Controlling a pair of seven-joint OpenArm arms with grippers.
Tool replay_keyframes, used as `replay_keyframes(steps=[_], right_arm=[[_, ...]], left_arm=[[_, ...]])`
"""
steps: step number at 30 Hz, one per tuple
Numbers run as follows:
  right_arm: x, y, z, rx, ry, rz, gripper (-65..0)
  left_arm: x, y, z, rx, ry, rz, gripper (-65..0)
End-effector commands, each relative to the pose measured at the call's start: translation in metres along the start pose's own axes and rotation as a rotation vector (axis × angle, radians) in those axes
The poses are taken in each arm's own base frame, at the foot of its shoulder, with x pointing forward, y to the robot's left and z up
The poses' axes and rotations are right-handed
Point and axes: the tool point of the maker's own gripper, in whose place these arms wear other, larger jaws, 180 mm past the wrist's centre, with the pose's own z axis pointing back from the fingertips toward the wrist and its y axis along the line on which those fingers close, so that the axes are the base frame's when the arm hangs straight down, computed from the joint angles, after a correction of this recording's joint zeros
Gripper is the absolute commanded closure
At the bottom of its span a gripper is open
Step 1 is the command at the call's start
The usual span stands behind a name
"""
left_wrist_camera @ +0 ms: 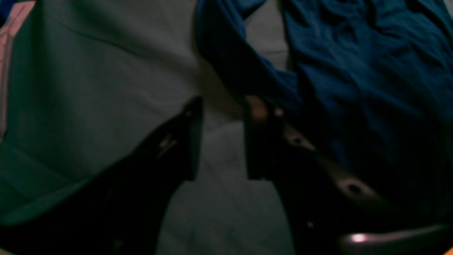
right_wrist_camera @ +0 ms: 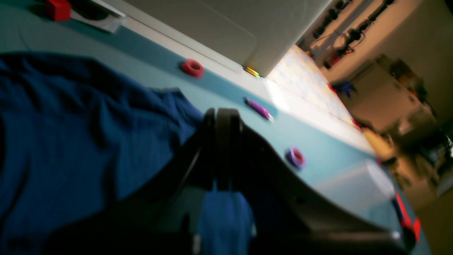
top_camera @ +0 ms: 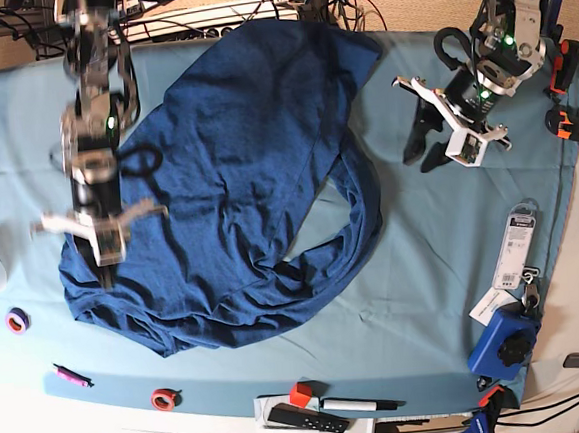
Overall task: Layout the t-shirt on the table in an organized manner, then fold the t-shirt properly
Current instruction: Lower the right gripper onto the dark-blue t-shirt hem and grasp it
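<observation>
The dark blue t-shirt lies spread and wrinkled over the left and middle of the teal table, its lower right part curled in a loop. My right gripper is above the shirt's left edge, shut and empty. In the right wrist view, blue cloth lies beyond the closed fingers. My left gripper hangs open over bare cloth, right of the shirt and apart from it. In the left wrist view, the left gripper has only table between its fingers, and the t-shirt lies up and to the right.
Along the front edge lie a purple tape roll, a pink marker, a red tape roll, a red block and a black remote. A blue device and a packaged item sit at the right, with clamps on the rim.
</observation>
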Motion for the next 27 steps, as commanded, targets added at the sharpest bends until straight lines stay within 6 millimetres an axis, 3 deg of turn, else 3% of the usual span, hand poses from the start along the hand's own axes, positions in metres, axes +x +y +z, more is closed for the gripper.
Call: replay_keyframes(steps=[1, 4, 6, 9, 11, 14, 16, 20, 23, 27], right_arm=[[0.008, -0.010, -0.010, -0.030, -0.030, 0.007, -2.9], [-0.012, -0.008, -0.037, -0.026, 0.027, 0.000, -22.4], [-0.030, -0.007, -0.058, -0.023, 0.085, -0.011, -31.0], [-0.055, -0.006, -0.090, -0.014, 0.170, -0.037, -32.2], [-0.061, 0.001, -0.111, 0.032, 0.198, -0.091, -32.2], [-0.055, 0.023, -0.139, 0.173, 0.215, -0.214, -32.6], [-0.048, 0.036, -0.154, 0.246, 0.226, -0.258, -36.1], [-0.032, 0.050, -0.179, 0.289, 0.222, -0.328, -36.7], [-0.026, 0.059, -0.191, 0.304, 0.227, -0.370, -36.7], [-0.034, 0.070, -0.198, 0.306, 0.263, -0.388, -36.7]], left_arm=[[0.014, 0.000, 0.002, -0.006, -0.051, -0.011, -24.7], [0.014, 0.000, 0.002, -0.006, -0.050, -0.011, -25.0], [0.014, 0.000, 0.002, -0.007, -0.051, -0.010, -25.0], [0.015, 0.000, 0.002, -0.007, -0.055, -0.010, -25.0], [0.015, 0.000, 0.002, -0.006, -0.057, -0.010, -25.0], [0.016, 0.000, 0.002, -0.007, -0.060, -0.010, -25.0], [0.016, 0.000, 0.002, -0.006, -0.059, -0.011, -25.0], [0.016, 0.000, 0.002, -0.007, -0.059, -0.011, -25.0], [0.016, 0.000, 0.002, -0.007, -0.058, -0.011, -25.0], [0.016, 0.000, 0.002, -0.007, -0.058, -0.011, -25.0]])
